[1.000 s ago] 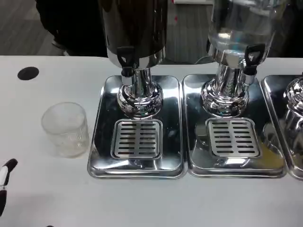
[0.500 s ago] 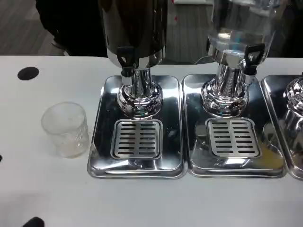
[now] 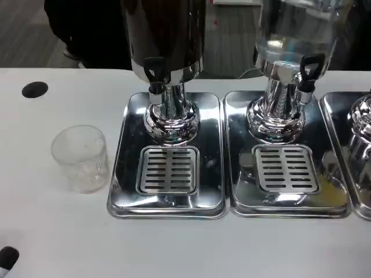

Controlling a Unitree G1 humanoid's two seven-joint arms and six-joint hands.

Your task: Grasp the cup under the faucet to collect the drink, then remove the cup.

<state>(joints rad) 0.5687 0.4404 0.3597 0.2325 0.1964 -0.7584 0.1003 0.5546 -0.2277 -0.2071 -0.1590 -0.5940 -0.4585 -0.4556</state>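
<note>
The dark dispenser stands on its steel tray, black faucet above the slotted grate. My clear cup sits upright left of that tray, just beside it. My left hand shows one fingertip, well left of the tray; I cannot tell its grip

The left hand's fingers have dropped toward the picture's bottom-left corner.
</note>
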